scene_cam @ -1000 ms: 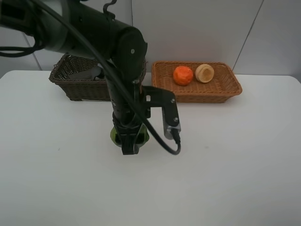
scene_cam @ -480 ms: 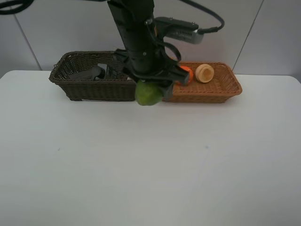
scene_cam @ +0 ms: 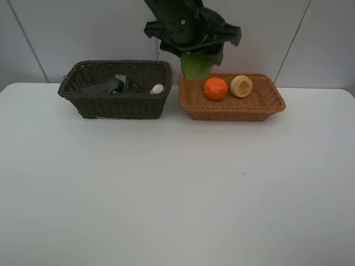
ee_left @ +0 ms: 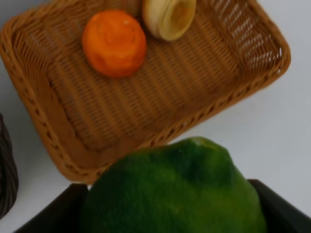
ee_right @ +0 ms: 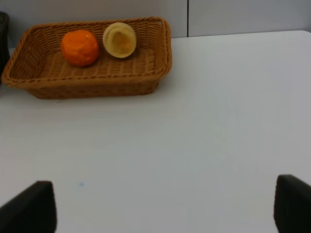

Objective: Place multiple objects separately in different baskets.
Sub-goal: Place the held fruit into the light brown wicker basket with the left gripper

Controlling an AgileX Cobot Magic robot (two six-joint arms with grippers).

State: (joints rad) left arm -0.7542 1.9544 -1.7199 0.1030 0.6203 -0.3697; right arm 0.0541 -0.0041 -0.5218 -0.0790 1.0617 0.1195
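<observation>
The left gripper (scene_cam: 197, 60) is raised above the near-left corner of the light orange-tan basket (scene_cam: 275, 103) and grips the green lime (scene_cam: 197, 65) between its two jaws. The high exterior view shows the lime hanging clear of the basket rim, in the air. The left wrist view adds detail: the lime (ee_left: 172, 191) fills the foreground, with a dark jaw visible on each side of it, and the tan basket (ee_left: 43, 126) lies below and beyond.

The tan basket holds the orange (scene_cam: 216, 88) and a pale, cup-shaped item (scene_cam: 241, 86), side by side and near each other. The right wrist view confirms both, the orange (ee_right: 79, 47) and the pale item (ee_right: 119, 40), lying toward the far end of the basket (ee_right: 87, 85).

The dark brown basket (scene_cam: 119, 105) stands just beside the tan one. Only the exterior view shows its contents: dark objects and a small white piece (scene_cam: 157, 88); these cannot be identified further.

The right gripper (ee_right: 165, 206) appears only in its own wrist view. Its jaws stand wide apart over the white table (scene_cam: 177, 188), grasping nothing.
</observation>
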